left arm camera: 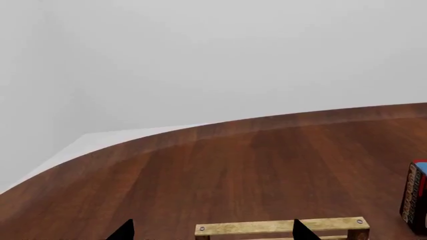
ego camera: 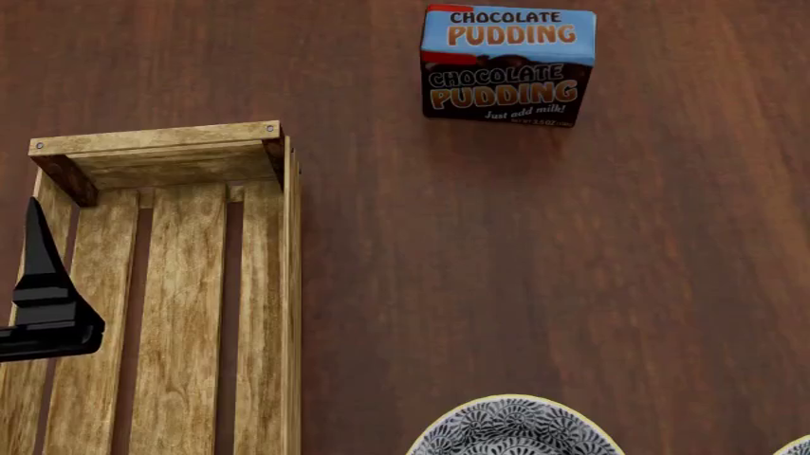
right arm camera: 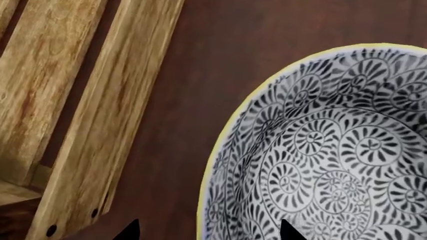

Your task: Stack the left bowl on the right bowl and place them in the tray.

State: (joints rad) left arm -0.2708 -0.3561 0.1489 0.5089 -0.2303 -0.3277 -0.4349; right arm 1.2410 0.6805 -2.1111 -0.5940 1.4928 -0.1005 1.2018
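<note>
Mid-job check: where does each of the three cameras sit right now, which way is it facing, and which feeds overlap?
Head: above, looking down on the tray, chocolate pudding box and a patterned bowl; left gripper shows.
Left wrist: low, facing across the table to the wall; fingertips show, with tray and box.
Right wrist: close above the bowl beside the tray; fingertips.
All share the tray.

A bare simulated room: blank grey walls behind a round, dark-wood tabletop (left arm camera: 267,165). A chocolate pudding box (ego camera: 507,64) and patterned bowl (right arm camera: 327,160) hint at a kitchen.
</note>
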